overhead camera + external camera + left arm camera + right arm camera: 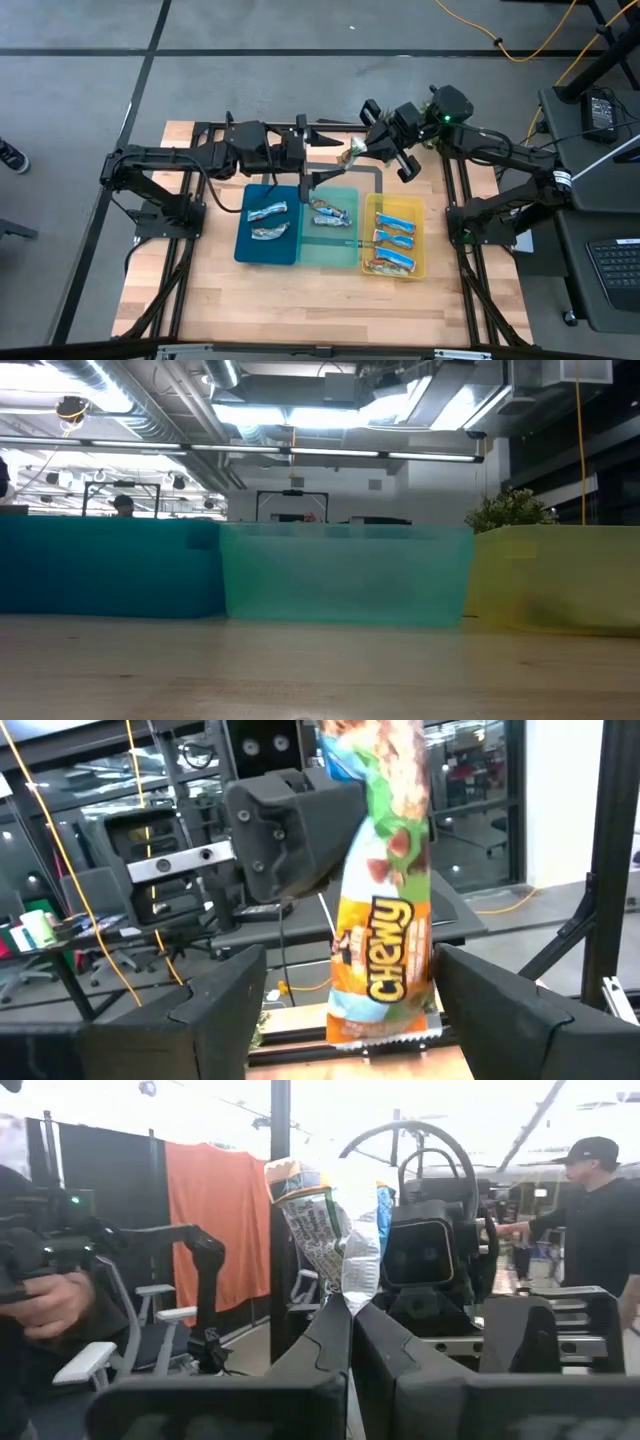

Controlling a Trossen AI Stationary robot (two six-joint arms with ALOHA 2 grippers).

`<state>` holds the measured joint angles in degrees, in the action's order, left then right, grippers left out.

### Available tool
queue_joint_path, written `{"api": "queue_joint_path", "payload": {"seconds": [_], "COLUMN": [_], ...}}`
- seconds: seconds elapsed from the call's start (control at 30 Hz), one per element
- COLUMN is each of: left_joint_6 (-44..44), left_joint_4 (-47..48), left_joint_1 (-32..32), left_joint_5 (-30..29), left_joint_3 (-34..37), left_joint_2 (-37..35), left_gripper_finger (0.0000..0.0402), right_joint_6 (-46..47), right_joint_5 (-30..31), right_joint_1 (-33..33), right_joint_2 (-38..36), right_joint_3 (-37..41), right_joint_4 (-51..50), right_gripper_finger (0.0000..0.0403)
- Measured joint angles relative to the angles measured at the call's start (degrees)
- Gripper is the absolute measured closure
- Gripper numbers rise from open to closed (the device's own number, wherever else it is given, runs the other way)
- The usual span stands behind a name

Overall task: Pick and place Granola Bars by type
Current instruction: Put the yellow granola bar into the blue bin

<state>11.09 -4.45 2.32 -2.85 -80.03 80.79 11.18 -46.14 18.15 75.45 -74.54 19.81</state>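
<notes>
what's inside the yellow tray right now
Three blue-and-white granola bars and a silvery one lie side by side inside the yellow tray, seen from above. From table height its wall hides everything inside, and whether anything lies beneath the bars cannot be seen.

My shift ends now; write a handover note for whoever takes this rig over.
Right gripper: shut on a Chewy bar, held in the air behind the teal tray.
Left gripper: open, fingers either side of that bar, not closed on it.
Done: two bars in the dark-blue tray, one or two in the teal tray, four in the yellow tray.
Left: finish what looks like a handover, then place this bar by type.
</notes>
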Motion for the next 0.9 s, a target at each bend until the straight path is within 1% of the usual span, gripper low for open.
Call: {"api": "queue_joint_path", "payload": {"seconds": [0.13,0.23,0.53,0.73,0.9], "left_joint_6": [0.04,0.12,0.85,0.64,0.63], "left_joint_4": [0.37,-0.05,-2.11,-4.24,-4.72], "left_joint_1": [-0.01,0.07,0.10,0.10,0.10], "left_joint_5": [0.69,1.06,1.59,4.50,5.20], "left_joint_3": [0.00,0.00,0.00,0.00,0.00], "left_joint_2": [0.00,0.54,1.37,1.33,1.31], "left_gripper_finger": [0.0123,0.0135,0.0191,0.0227,0.0262], "right_joint_6": [1.01,1.10,1.78,1.12,0.55], "right_joint_5": [-0.10,-0.09,0.58,0.63,1.01], "right_joint_1": [0.00,-0.06,-1.28,-1.84,-2.47], "right_joint_2": [0.34,0.56,1.84,2.16,2.16], "right_joint_3": [0.00,0.00,0.02,0.00,0.02], "right_joint_4": [1.76,2.93,5.82,5.77,5.70], "right_gripper_finger": [0.0394,0.0394,0.0394,0.0394,0.0394]}}
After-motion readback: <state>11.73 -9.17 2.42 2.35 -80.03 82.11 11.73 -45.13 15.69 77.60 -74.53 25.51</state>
